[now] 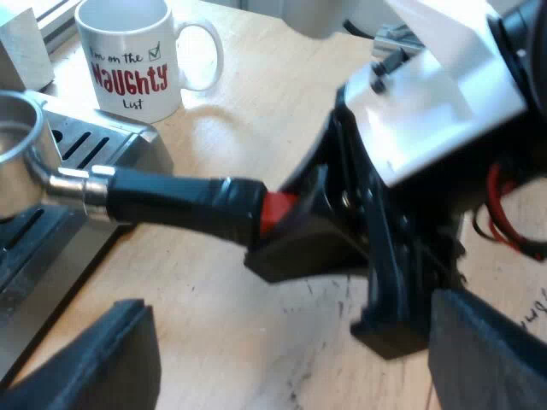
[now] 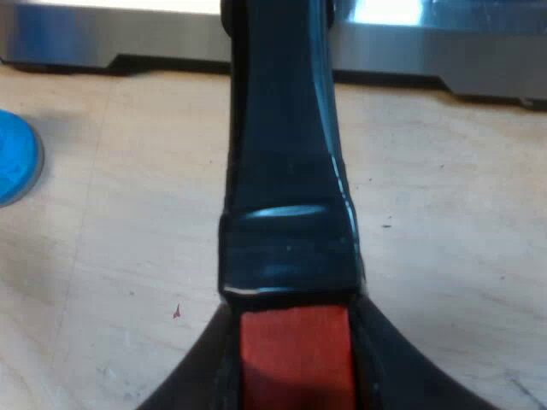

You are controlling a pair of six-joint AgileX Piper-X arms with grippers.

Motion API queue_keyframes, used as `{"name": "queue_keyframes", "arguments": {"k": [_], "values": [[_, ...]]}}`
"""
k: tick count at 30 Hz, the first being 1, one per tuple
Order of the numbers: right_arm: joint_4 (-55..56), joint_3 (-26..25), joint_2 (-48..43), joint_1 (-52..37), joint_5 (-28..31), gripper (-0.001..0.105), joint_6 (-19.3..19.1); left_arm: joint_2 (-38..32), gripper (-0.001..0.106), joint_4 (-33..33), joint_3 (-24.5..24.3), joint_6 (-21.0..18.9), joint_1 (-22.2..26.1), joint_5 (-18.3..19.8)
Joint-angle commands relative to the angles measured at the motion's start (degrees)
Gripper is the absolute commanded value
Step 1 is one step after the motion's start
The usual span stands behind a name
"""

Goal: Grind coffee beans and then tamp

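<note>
The holder [image 1: 171,201] is clamped at its red end [image 2: 295,354] by the right gripper [image 2: 295,380]. Its metal basket [image 1: 13,162] is positioned at the drip tray [image 1: 85,145] of the machine [image 2: 427,43]. The left gripper [image 1: 291,359] is spread wide above the table [image 1: 256,111]. A mug [image 1: 132,60] is placed near the machine. A blue tamper [image 2: 13,166] is set on the table.
</note>
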Motion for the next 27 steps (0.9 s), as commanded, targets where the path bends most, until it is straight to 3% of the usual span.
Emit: {"name": "queue_keyframes", "arguments": {"k": [1, 6, 15, 23, 27], "values": [[1.3, -0.6, -3.2, 0.6, 3.8, 0.000, -0.2, -3.2, 0.067, 2.7, -2.5, -0.4, -0.3, 0.7], [3.4, -0.6, -6.4, 1.7, 3.2, 0.000, -2.7, -7.2, 0.067, 5.2, -4.9, -0.4, -0.3, 0.4], [2.9, 1.0, -9.6, 5.2, 2.2, 0.000, -6.7, -10.9, 0.067, 11.4, -4.8, -0.8, -0.3, -0.6], [-5.6, 6.2, -14.5, 5.7, -3.0, 0.000, -18.4, -15.0, 0.067, 15.4, -5.1, -2.1, -0.3, -0.7], [-6.0, 7.7, -15.3, 5.7, -5.4, 0.000, -22.3, -15.0, 0.067, 17.2, -5.1, -2.1, -0.3, -1.2]]}}
